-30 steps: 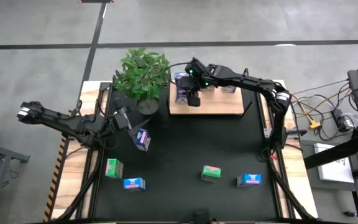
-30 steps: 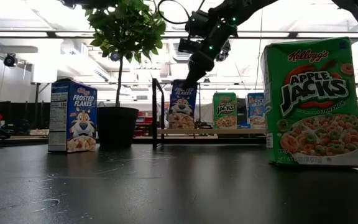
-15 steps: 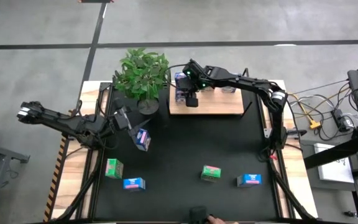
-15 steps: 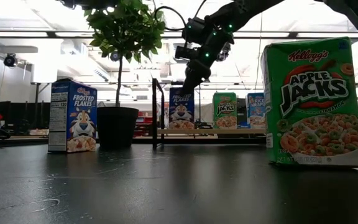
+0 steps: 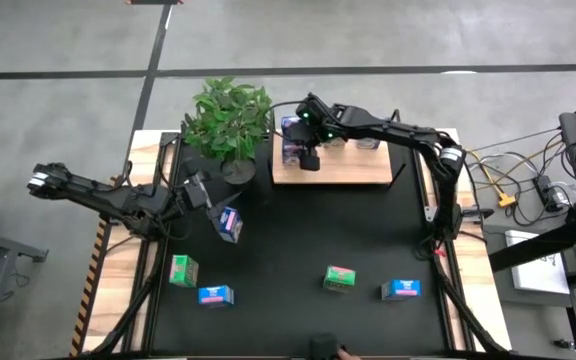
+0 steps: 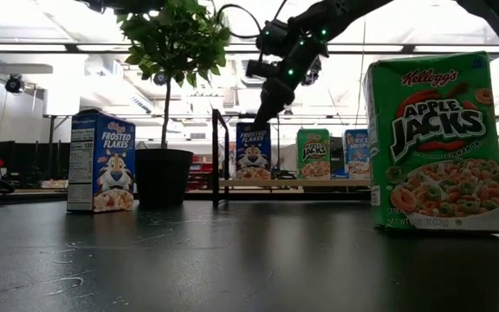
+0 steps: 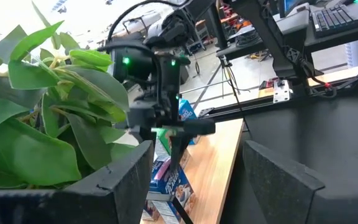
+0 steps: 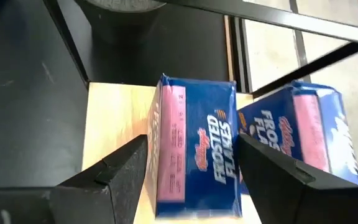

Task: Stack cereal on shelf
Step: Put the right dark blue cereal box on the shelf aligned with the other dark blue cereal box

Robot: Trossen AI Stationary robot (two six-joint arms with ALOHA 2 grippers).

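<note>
My right gripper [image 5: 308,157] is open over the left end of the wooden shelf [image 5: 353,168]. Its fingers stand on either side of the top of an upright dark blue box [image 8: 194,143]; this box also shows in the low view [image 6: 254,152]. A second dark blue box [image 8: 303,130] stands beside it on the shelf. A green box [image 6: 313,154] and a light blue box [image 6: 358,154] stand farther right on the shelf. My left gripper [image 5: 200,193] is open and empty beside a dark blue box [image 5: 230,225] that stands on the black mat. My right gripper comes down from above over the top of the dark blue box [image 8: 194,112], one finger [image 8: 120,171] at each of the two broad faces. I cannot tell whether the fingers touch it. The box stands upright on the shelf.
A potted plant [image 5: 230,120] stands at the shelf's left, close to both arms. On the mat near the front edge are two green boxes [image 5: 183,270] [image 5: 340,279] and two light blue boxes [image 5: 215,296] [image 5: 401,289]. The mat's middle [image 5: 308,225] is bare.
In the low view the dark blue box under my right gripper stood with its top higher a second ago; its top has come down and the box now stands upright on the shelf. My right gripper's fingertips have stayed at its top.
</note>
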